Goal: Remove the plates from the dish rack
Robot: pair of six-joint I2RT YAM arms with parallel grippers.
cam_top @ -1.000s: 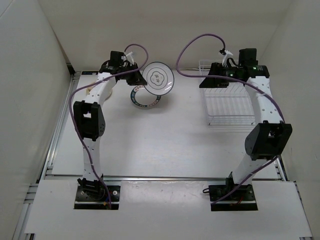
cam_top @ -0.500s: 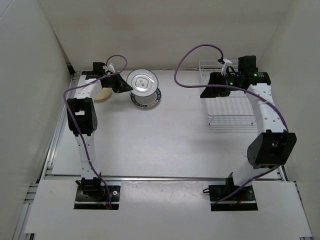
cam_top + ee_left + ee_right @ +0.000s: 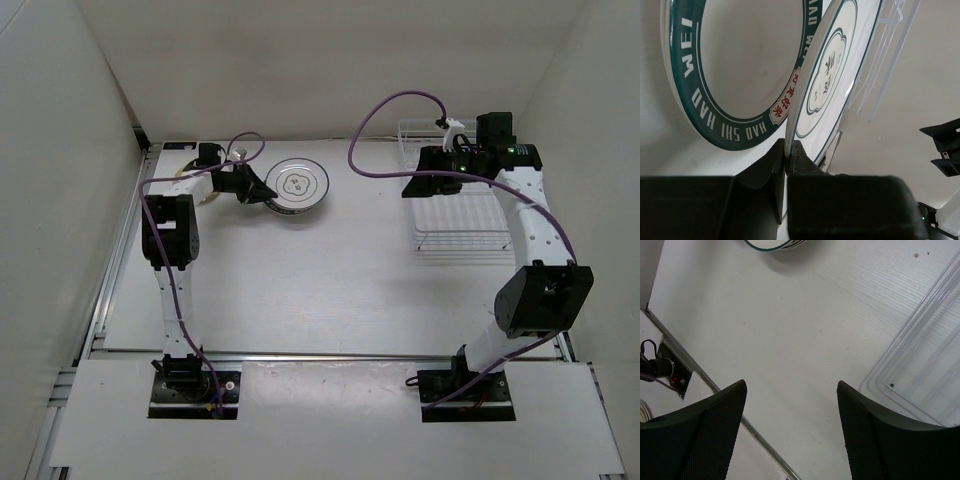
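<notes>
Plates were out of the dish rack (image 3: 460,215) and sat near the far edge of the bench (image 3: 320,280), left of its middle. The white plate (image 3: 837,60) had a thin dark green line around its rim, a second scalloped line inside that, and a small dark character mark at its centre. The left hand (image 3: 786,150) was clenched on the near rim of this plate, one finger on each face. The plate was held tilted above a second one. From above, the white plate (image 3: 300,183) covered most of the plate beneath it.

That lower green-banded plate (image 3: 730,60) lay flat on the bench. It had a plain white well and a broad dark green band with the white letters "HAO SHI HAO WEI" and a short run of red characters. I could not tell whether the two plates touched at their far sides.

The dish rack, a rectangle of thin pale bars with raised sides, stood by the right edge of the bench towards the far right corner, well apart from the plates. The right hand (image 3: 790,430) hung released, its fingers spread wide with nothing between them, just beside the rack's left side.
</notes>
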